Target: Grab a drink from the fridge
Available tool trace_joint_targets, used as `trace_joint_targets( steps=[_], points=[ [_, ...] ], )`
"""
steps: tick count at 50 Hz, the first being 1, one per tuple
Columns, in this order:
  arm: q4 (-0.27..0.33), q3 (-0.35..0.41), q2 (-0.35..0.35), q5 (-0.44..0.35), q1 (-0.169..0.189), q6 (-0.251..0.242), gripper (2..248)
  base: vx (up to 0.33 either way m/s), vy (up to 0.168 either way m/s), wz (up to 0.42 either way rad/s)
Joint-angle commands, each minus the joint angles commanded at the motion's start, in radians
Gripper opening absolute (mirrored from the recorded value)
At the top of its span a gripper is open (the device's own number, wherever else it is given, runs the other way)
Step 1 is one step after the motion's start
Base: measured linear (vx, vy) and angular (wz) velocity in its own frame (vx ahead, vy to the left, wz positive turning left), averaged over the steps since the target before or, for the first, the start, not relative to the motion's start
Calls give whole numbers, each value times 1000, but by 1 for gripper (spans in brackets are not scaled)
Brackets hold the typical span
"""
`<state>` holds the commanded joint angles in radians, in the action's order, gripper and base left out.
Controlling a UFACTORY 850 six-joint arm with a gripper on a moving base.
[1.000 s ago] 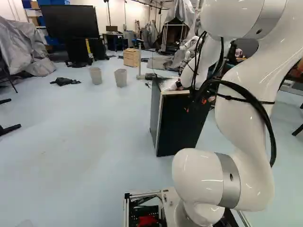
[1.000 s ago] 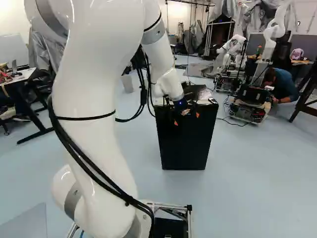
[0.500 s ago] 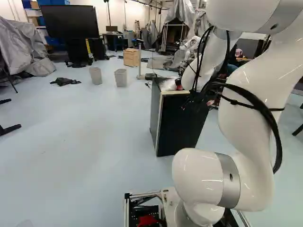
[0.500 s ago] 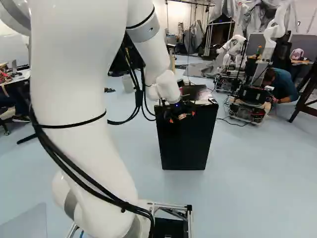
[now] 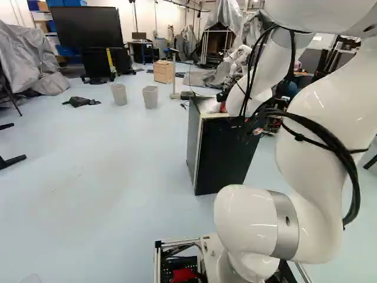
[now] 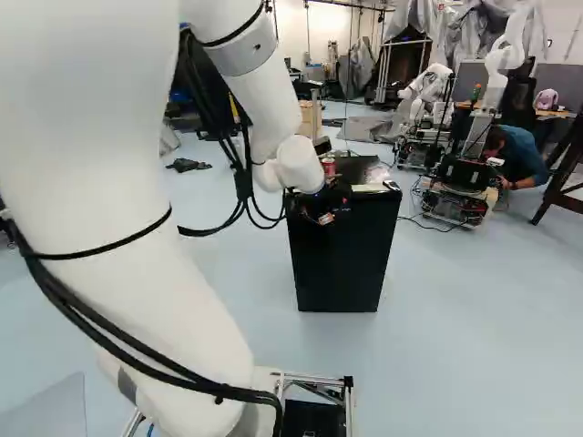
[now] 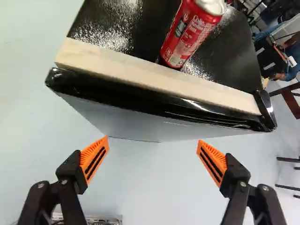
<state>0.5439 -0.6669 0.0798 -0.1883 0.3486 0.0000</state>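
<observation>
Shifted since the earlier frame, the arm [image 5: 309, 141] leans further right in the left base view, while the one fridge [image 5: 227, 156] stands where it stood; two bins [image 5: 119, 94] are farther off, left of the fridge.

In the right base view the arm's far end has swung left along the fridge's front, leaving one can [image 6: 329, 167] plainer to see on the fridge top. That probably helps with lining up a grasp.

In the wrist view the gripper [image 7: 153, 140] has its two fingers wide apart, holding nothing, by the fridge's front edge. The can stands ahead of them on the fridge top, so reaching over that edge seems next.
</observation>
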Motion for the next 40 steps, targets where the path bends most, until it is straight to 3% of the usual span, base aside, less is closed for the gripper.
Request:
trace_joint_targets(
  steps=[27,40],
  points=[
    [-121,153,-150,-283,-2,0,247,0,0,0],
    [-202,205,-204,-410,-25,0,247,0,0,0]
  ],
)
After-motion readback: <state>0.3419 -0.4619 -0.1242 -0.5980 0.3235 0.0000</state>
